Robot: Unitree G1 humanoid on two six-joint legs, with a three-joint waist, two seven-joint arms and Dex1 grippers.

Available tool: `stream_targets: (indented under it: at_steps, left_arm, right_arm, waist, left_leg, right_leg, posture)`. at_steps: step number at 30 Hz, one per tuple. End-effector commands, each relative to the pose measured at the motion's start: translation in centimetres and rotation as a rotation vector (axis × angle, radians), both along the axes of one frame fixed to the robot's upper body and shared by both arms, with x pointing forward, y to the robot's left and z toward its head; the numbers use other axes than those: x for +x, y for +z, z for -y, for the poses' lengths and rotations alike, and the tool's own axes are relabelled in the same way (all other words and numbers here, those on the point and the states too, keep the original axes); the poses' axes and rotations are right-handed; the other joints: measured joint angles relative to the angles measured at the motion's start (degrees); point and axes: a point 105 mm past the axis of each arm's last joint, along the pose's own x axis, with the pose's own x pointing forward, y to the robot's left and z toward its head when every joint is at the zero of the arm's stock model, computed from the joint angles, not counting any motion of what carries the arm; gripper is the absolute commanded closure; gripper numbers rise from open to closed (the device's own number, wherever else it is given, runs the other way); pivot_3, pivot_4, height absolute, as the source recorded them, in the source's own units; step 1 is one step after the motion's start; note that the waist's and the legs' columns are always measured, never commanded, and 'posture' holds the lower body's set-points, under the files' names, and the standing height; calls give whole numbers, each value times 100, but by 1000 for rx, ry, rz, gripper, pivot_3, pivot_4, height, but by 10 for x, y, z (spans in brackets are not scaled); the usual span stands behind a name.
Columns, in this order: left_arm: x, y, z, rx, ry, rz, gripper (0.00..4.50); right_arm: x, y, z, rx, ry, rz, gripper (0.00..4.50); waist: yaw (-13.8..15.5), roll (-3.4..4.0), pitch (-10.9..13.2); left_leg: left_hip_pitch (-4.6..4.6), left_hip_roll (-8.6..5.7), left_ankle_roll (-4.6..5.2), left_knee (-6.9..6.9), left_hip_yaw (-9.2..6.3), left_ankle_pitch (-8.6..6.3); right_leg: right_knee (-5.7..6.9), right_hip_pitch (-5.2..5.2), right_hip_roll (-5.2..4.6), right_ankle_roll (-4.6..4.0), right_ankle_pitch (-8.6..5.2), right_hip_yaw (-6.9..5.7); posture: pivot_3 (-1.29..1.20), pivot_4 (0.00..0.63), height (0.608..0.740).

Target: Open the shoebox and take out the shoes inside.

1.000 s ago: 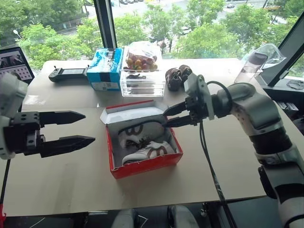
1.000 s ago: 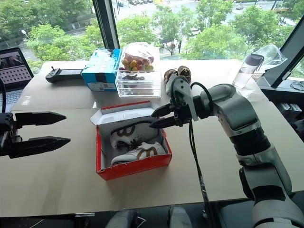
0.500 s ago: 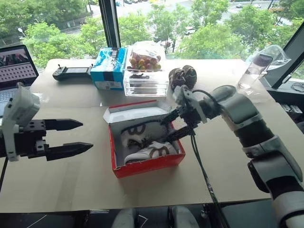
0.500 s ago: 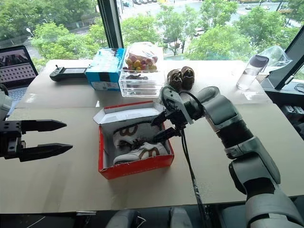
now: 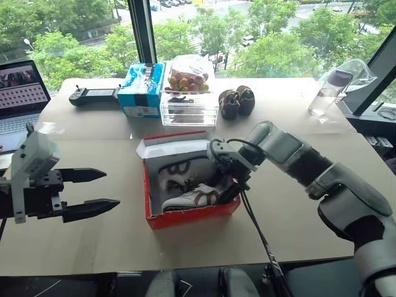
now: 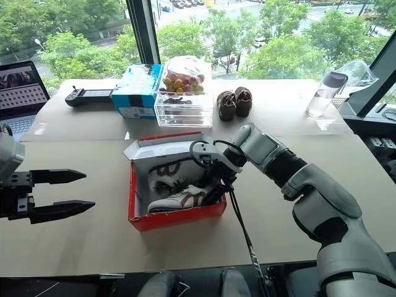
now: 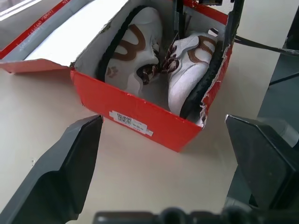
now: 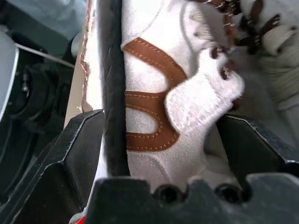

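A: Where, relative to the fingers?
B: Right gripper (image 6: 213,185) down inside open red shoebox (image 6: 179,218), fingers (image 8: 79,158) wide, straddling near white shoe (image 8: 163,116). Left gripper (image 6: 74,190) spread wide, empty, well apart.

Both pincers (image 5: 93,189) (image 8: 163,140) (arms forward) agape

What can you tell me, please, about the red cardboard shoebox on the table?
The red cardboard shoebox sits open on the tan table, its white-lined lid folded back. It holds two white sneakers with brown trim, lying on their sides. The right gripper reaches inside, its open fingers straddling the nearer sneaker. One upper corner looks torn.
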Motion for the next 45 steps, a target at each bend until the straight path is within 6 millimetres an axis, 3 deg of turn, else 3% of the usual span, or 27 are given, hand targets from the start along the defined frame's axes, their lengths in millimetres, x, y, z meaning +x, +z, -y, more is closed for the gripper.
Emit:
stream_targets:
  at_steps: [1, 6, 13, 20, 22, 30, 32, 34, 37, 45]
  left_arm:
    - [0, 8, -1, 23, -2, 60, 0]
    - [0, 6, 0, 25, -4, 59, 0]
    - [4, 4, 2, 28, -16, 58, 0]
    - [9, 4, 3, 23, -30, 55, 0]
    - [11, 4, 3, 26, -35, 59, 0]
    - [21, 8, 3, 30, -65, 69, 0]
    - [22, 9, 3, 32, -70, 70, 0]
    - [21, 10, 4, 33, -74, 69, 0]
    - [20, 10, 4, 38, -77, 64, 0]
    - [18, 8, 6, 37, -79, 59, 0]
  right_arm:
    - [-10, 0, -1, -14, 88, -42, 1341]
    - [-2, 13, -12, 45, 75, -27, 2915]
    - [8, 35, -20, 142, 43, 6, 4271]
    - [11, 88, -29, 355, -37, -34, 4271]
    - [12, 95, -31, 398, -64, -71, 4271]
    - [20, 70, -32, 431, -106, -7, 4271]
    - [37, 45, -30, 371, -41, 333, 4271]
    - [39, 31, -28, 339, 25, 465, 4271]
    - [46, 26, -20, 278, 100, 624, 4271]
    - [41, 45, -25, 358, 106, 594, 4271]
  waist:
    - [-12, -1, 0]
    - [-43, -1, -1]
    - [-69, 0, 0]
    - [-38, 1, 0]
    - [-25, 0, 0]
    - [-21, -1, 0]
    - [-28, -1, -1]
    - [-51, -1, 0]
    - [-55, -1, -1]
    - [-55, -2, -1]
  left_leg:
    - [1, 0, 0, 0, 0, 0]
    - [4, 2, -2, -1, 2, 0]
    - [2, 10, -9, -6, 3, 0]
    - [-50, 8, -14, -3, 4, 4]
    - [-73, 7, -17, -3, 5, 6]
    - [-77, 1, -15, 3, 5, 6]
    - [-78, 1, -15, 4, 5, 6]
    - [-76, -2, -16, 6, 8, 7]
    - [-76, -2, -20, 5, 8, 9]
    - [-73, 1, -20, 12, 7, 10]
  right_leg:
    - [0, 0, 0, 0, 0, 1]
    - [2, -1, 0, -2, 1, 2]
    - [8, -10, 6, -11, -1, 3]
    - [20, -70, 3, -13, 0, 6]
    - [44, -91, 4, -13, 1, 5]
    - [65, -91, 3, -13, 1, 4]
    - [66, -93, 4, -13, 1, 4]
    - [69, -94, 5, -12, 0, 6]
    - [71, -94, 5, -12, 0, 7]
    - [71, -89, 8, -12, 0, 7]
  posture:
    - [0, 150, 740]
    - [0, 150, 740]
    - [0, 150, 740]
    - [0, 150, 740]
    - [0, 150, 740]
    - [0, 150, 740]
    - [0, 150, 740]
    - [0, 150, 740]
    - [0, 150, 740]
    - [0, 150, 740]
